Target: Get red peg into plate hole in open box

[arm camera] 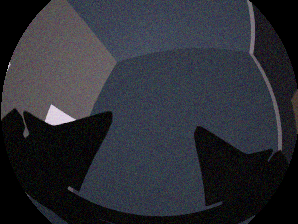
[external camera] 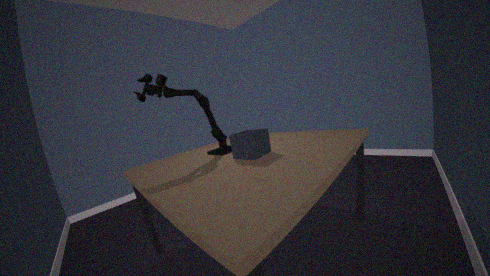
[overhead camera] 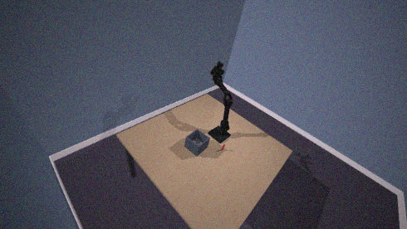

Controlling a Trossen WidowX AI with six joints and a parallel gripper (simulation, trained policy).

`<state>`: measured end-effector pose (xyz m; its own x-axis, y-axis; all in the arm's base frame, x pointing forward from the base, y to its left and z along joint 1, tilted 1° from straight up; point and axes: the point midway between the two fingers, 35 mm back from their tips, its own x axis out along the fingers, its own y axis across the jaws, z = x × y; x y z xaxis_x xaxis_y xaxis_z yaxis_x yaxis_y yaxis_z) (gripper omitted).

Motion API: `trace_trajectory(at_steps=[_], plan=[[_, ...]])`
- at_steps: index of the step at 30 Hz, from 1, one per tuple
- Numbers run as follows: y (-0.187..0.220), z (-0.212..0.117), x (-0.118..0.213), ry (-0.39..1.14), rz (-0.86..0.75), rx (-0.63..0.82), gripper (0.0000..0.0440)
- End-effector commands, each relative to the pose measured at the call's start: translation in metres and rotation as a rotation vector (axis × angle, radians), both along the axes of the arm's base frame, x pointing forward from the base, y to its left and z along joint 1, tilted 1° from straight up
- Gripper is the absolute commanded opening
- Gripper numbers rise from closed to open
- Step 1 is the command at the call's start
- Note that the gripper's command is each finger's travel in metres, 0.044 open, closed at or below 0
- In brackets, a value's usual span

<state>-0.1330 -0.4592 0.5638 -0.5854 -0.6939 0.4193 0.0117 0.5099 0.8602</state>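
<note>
Reaching high above the base plate (overhead camera: 221,140) (external camera: 212,152), toward ten o'clock in the exterior view, with gripper (overhead camera: 218,65) (external camera: 139,86) (arm camera: 155,124) spread wide around nothing. Hovering well apart from the red peg (overhead camera: 223,147), at twelve o'clock from it in the top view.

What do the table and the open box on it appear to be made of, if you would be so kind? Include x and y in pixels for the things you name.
The table (overhead camera: 195,178) (external camera: 225,205) looks like pale wood or a wood-look laminate, matte: tan, faintly mottled. The open box (overhead camera: 200,147) (external camera: 252,145) could be painted wood, plastic or metal: plain grey-blue walls without any bright glint, so the finish seems matte.
</note>
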Motion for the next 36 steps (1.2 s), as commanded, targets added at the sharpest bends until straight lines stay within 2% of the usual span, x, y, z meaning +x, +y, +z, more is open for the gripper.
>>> trace_trajectory(at_steps=[1, 2, 14, 36], plan=[[0.0, -0.002, 0.001, -0.006, -0.002, 0.008, 0.0424], [-0.001, -0.004, 0.004, -0.012, 0.002, 0.019, 0.044], [0.005, -0.001, 0.086, -0.112, 0.214, 0.023, 0.044], [0.063, 0.005, 0.226, -0.281, 0.652, 0.03, 0.044]])
